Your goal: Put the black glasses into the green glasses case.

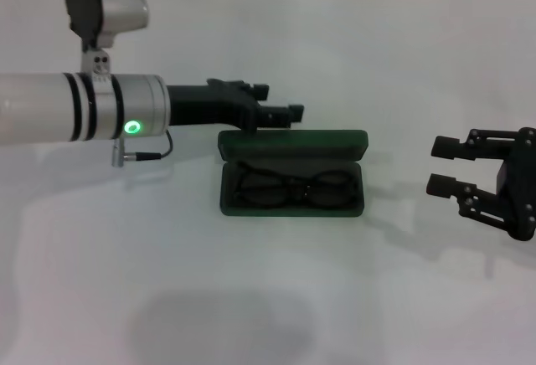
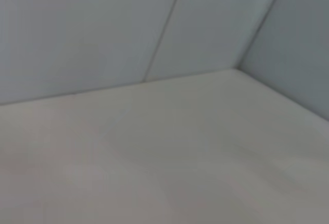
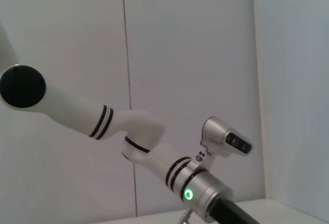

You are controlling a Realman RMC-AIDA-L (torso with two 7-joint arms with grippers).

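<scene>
While the green glasses case point(image 1: 292, 172) is lying open on the white desk point(image 1: 268, 298), the black glasses point(image 1: 293, 189) are already resting folded inside its lower tray. The raised lid is standing along the far side of the case. The left hand point(image 1: 280, 107) is hovering just behind the lid, near the far left corner of the case, and its fingers are apart. The right hand point(image 1: 444, 164) is waiting well to the right of the case, with its fingers spread and gripping nothing.
</scene>
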